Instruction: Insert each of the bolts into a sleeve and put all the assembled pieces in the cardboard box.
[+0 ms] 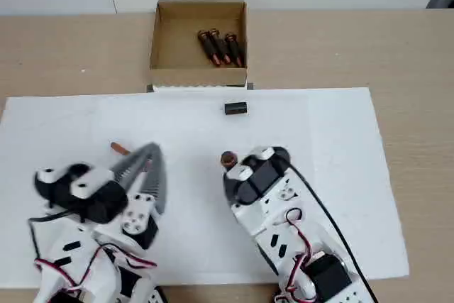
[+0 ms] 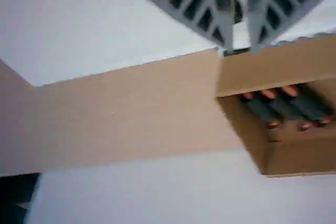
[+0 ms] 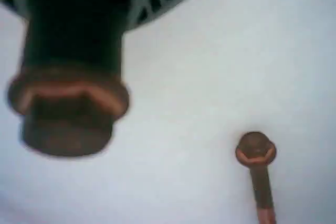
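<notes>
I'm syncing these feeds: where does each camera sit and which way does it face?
High view: fixed above the table, looking down on the box and white sheet; both arms show, left gripper and right gripper.
Left wrist view: on the left arm, looking past its gripper toward the box.
Right wrist view: on the right arm, looking down at a loose bolt beyond the sleeved bolt it grips.
Shared: high and left wrist views both show three finished pieces in the box.
</notes>
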Available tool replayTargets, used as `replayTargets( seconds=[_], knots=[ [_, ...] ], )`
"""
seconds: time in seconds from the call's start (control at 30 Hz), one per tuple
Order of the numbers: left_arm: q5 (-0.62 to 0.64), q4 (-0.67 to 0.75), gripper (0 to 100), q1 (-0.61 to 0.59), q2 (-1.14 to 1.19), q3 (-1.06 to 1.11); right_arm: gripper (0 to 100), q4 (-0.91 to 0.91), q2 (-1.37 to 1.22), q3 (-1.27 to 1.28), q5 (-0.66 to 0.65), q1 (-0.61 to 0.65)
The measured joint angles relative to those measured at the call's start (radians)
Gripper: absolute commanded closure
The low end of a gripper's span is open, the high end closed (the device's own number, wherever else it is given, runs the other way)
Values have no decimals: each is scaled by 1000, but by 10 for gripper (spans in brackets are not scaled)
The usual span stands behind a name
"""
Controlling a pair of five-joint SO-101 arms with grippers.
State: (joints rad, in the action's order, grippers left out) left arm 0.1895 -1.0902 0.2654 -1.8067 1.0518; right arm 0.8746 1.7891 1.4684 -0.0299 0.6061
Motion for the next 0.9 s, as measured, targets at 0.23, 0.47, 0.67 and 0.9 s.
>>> replayTargets(
  seconds=[0.23, 0.47, 0.67, 0.9],
  knots=[
    [-120, 0, 994, -232, 0, 192, 996, 0, -11, -31, 0, -51],
    [-132, 0, 994, -267, 0, 367, 996, -20, -250, -232, 0, -98],
    [-130, 0, 994, -267, 0, 477, 996, -138, -669, -479, 0, -147],
    [-130, 0, 994, -267, 0, 554, 995, -233, -1194, -838, 0, -212]
  ],
)
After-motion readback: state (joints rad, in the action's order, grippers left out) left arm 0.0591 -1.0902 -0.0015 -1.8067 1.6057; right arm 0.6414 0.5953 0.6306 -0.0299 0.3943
